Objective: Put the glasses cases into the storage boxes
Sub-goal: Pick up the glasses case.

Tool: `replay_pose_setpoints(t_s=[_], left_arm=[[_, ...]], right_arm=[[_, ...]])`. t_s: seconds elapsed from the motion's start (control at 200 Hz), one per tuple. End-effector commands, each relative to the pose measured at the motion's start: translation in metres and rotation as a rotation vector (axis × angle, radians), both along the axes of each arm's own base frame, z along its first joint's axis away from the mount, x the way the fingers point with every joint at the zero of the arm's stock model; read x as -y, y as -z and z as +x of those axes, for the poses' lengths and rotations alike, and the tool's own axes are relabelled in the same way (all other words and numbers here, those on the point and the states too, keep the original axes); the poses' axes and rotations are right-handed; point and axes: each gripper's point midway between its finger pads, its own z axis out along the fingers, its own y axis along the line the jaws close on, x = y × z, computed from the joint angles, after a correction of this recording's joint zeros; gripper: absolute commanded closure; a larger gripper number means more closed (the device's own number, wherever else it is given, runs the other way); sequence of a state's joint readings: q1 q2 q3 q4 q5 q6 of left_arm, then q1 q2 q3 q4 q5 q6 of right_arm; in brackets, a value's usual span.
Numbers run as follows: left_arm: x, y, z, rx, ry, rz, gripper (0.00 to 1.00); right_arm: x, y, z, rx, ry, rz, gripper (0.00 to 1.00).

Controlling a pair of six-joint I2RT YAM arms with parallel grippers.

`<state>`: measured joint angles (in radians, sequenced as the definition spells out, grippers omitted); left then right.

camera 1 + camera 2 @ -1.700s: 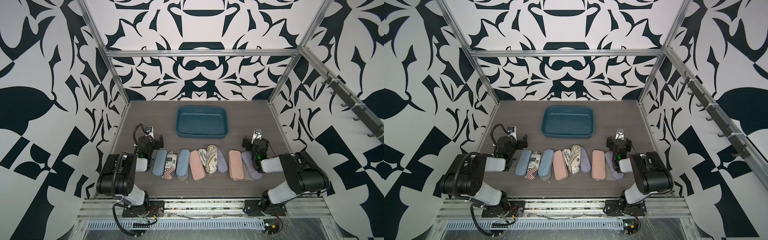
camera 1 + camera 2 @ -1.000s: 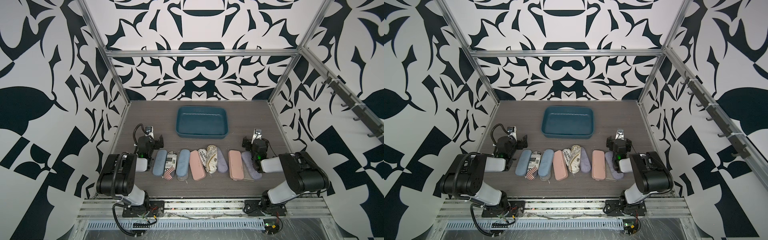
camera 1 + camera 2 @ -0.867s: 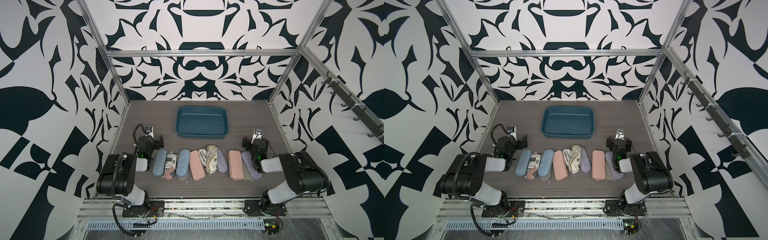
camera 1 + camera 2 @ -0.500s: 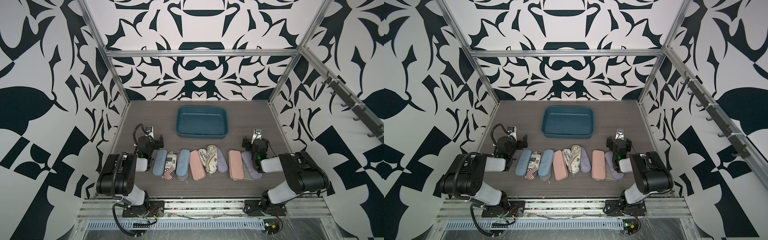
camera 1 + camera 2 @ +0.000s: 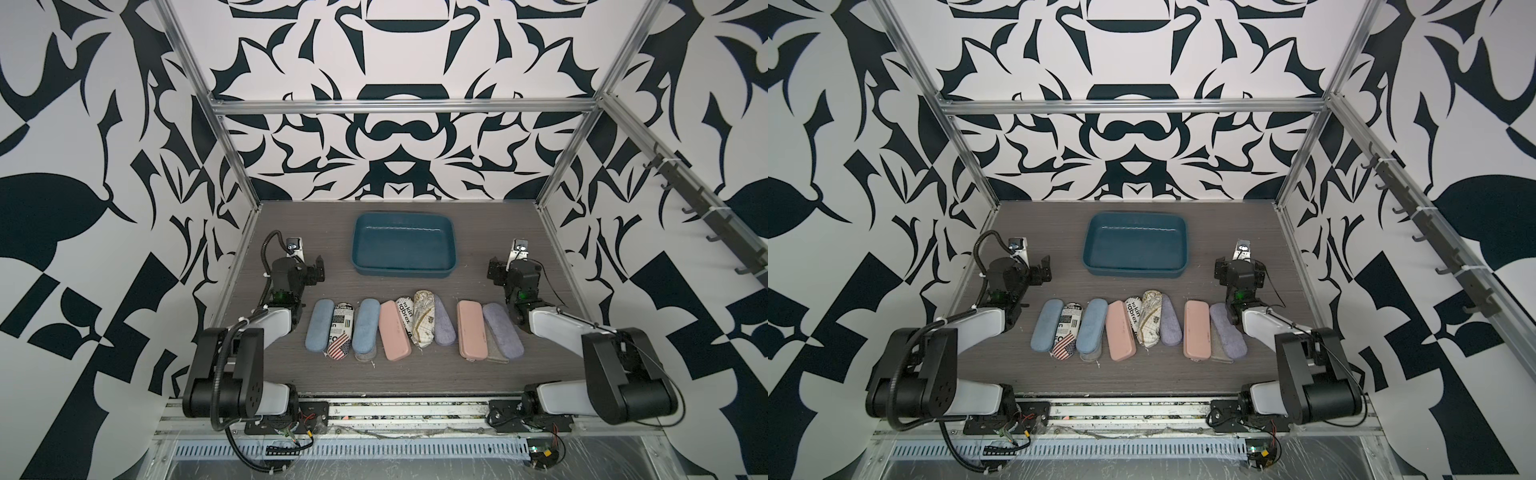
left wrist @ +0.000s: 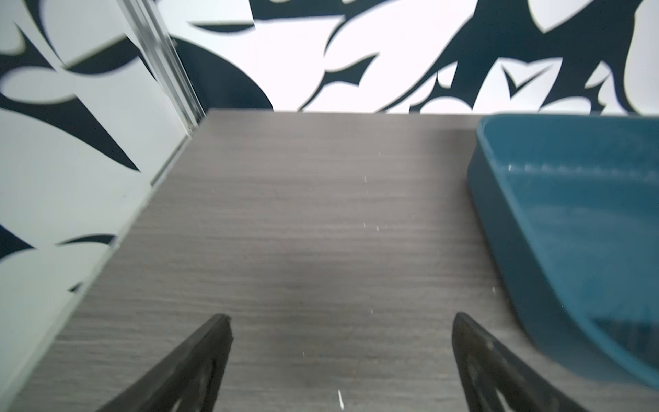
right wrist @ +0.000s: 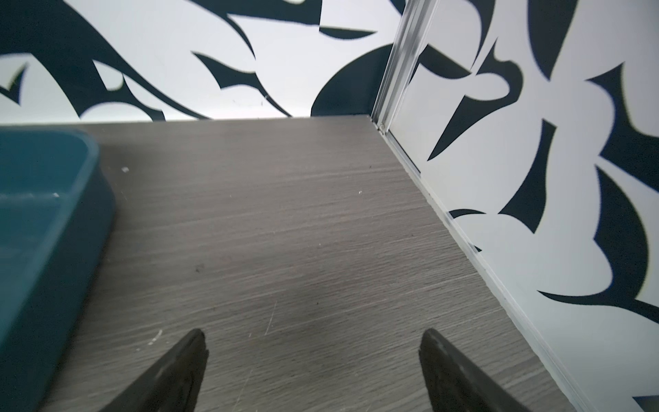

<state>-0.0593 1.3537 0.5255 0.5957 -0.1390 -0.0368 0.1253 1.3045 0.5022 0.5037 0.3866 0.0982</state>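
The storage box, a dark teal tray (image 5: pixel 360 245) (image 5: pixel 1091 245), sits empty at the back middle; its wall shows in the left wrist view (image 6: pixel 506 228) and in the right wrist view (image 7: pixel 53 228). Several glasses cases lie in a row in front of it: light blue (image 5: pixel 319 325), flag newspaper-print (image 5: pixel 341 328), pink (image 5: pixel 395 330), map-print (image 5: pixel 424 318), lavender (image 5: pixel 503 330). My left gripper (image 5: pixel 319 268) (image 6: pixel 342 321) hovers open over bare table, left of the tray. On the tray's right side my right gripper (image 5: pixel 495 271) (image 7: pixel 312 335) is open too, holding nothing.
Patterned walls with aluminium posts (image 5: pixel 232 166) close in the table on three sides. A rail with hooks (image 5: pixel 685 195) runs along the right wall. Both arm bases stand at the front edge (image 5: pixel 374 409).
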Motion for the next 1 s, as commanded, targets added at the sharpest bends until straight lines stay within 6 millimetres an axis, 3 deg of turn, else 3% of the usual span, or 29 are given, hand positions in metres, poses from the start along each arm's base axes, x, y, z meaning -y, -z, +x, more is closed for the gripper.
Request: replay_pose_setpoints(t_s=[0.0, 0.035, 0.12, 0.305, 0.445, 0.545, 0.655, 0.78, 0.995], left_arm=[[-0.003, -0.017, -0.004, -0.017, -0.055, -0.079, 0.01], [-0.002, -0.033, -0.005, 0.009, -0.056, -0.108, 0.01], [0.004, -0.05, -0.004, 0.026, -0.032, -0.164, 0.01], [0.02, -0.066, -0.001, 0.055, 0.038, -0.262, 0.01], [0.027, -0.072, -0.003, 0.083, 0.07, -0.308, 0.01], [0.03, -0.074, -0.003, 0.087, 0.088, -0.321, 0.01], [0.032, -0.075, -0.003, 0.095, 0.096, -0.334, 0.01], [0.033, -0.073, -0.003, 0.099, 0.103, -0.349, 0.01], [0.038, -0.066, -0.001, 0.082, 0.123, -0.375, 0.01]], right_arm=[[-0.004, -0.015, -0.011, -0.049, 0.019, 0.097, 0.06], [-0.005, -0.02, -0.016, -0.068, 0.022, 0.121, 0.06], [-0.008, -0.029, -0.03, -0.121, 0.016, 0.163, 0.08], [-0.024, -0.037, -0.068, -0.28, -0.044, 0.251, 0.08], [-0.046, -0.038, -0.099, -0.416, -0.153, 0.333, 0.08], [-0.053, -0.031, -0.122, -0.534, -0.174, 0.362, 0.08], [-0.046, -0.015, -0.149, -0.662, -0.13, 0.34, 0.09], [-0.05, 0.004, -0.168, -0.771, -0.113, 0.372, 0.11], [-0.059, 0.014, -0.178, -0.902, -0.13, 0.346, 0.11]])
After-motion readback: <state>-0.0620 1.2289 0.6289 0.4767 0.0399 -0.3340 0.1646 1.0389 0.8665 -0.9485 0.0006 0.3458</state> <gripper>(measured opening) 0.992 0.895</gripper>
